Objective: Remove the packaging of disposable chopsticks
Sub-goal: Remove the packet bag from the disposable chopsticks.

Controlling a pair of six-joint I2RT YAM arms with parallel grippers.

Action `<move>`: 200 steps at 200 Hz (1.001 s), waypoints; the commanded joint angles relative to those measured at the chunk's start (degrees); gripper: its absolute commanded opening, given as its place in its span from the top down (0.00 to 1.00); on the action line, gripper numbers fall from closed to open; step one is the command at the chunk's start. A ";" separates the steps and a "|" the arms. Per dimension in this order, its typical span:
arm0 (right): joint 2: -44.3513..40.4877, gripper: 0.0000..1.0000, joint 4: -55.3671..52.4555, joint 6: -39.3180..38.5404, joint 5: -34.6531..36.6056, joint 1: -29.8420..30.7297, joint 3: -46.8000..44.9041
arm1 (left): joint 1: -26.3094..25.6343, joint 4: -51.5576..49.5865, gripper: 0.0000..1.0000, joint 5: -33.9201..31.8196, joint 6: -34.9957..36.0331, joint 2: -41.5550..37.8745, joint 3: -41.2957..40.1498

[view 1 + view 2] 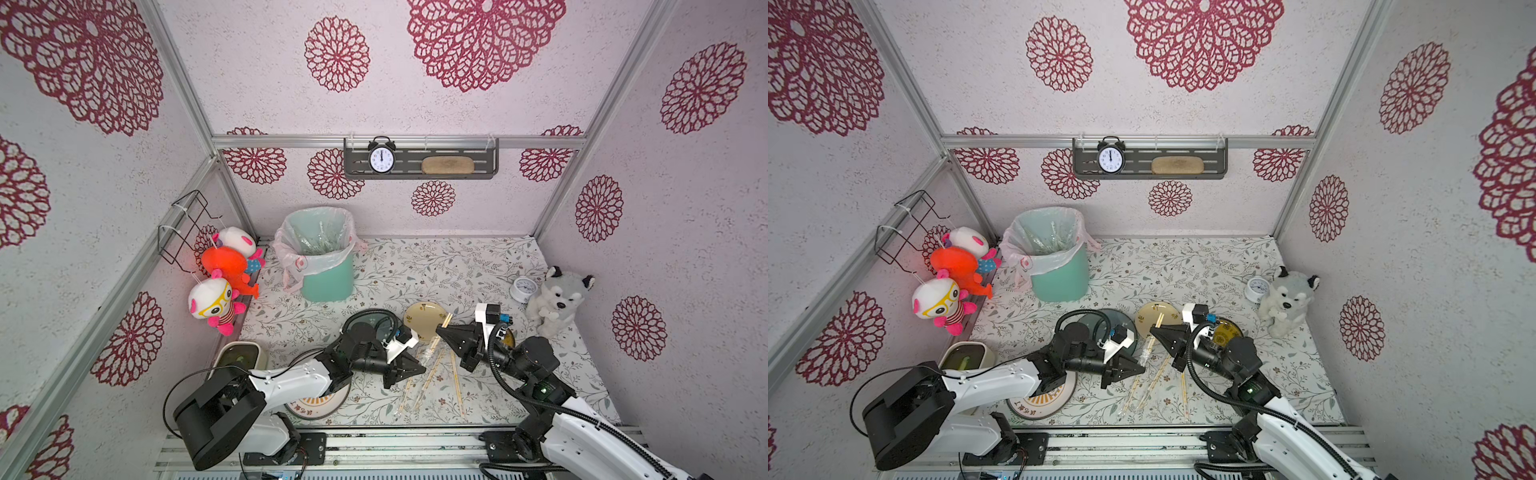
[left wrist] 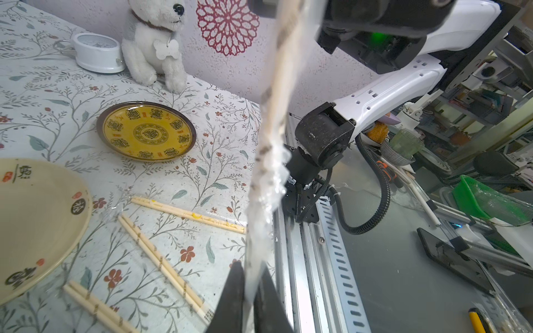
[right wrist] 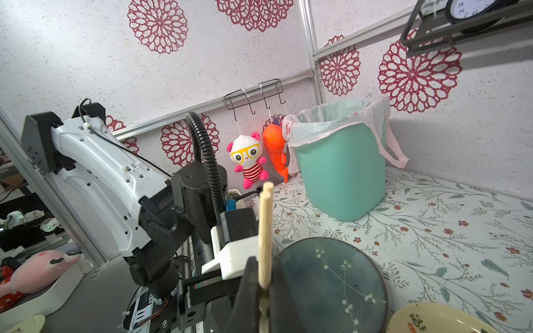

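One pair of disposable chopsticks (image 2: 281, 72) spans the gap between my two grippers above the table. My right gripper (image 1: 439, 328) (image 3: 264, 284) is shut on its bare wooden end (image 3: 265, 225), which pokes out past the fingers. The clear, crinkly packaging (image 2: 268, 184) (image 1: 430, 353) is bunched along the lower part of that pair. My left gripper (image 1: 423, 368) (image 2: 250, 291) is shut on the sleeve's end. Three more pairs (image 2: 187, 214) (image 2: 161, 259) (image 2: 95, 308) lie on the floral cloth below, with clear plastic glinting round them.
A cream plate (image 1: 411, 311), a dark teal plate (image 3: 331, 276) and a yellow patterned plate (image 2: 147, 131) lie close round the grippers. Another plate (image 1: 316, 405) sits under the left arm. The lined green bin (image 1: 326, 266) stands at the back left; plush husky (image 1: 557, 299) and small clock (image 1: 523, 287) at right.
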 commanded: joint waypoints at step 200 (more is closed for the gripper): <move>-2.00 1.00 5.43 0.99 -0.09 -1.05 0.04 | 1.80 2.19 1.00 0.96 -1.21 -0.73 0.30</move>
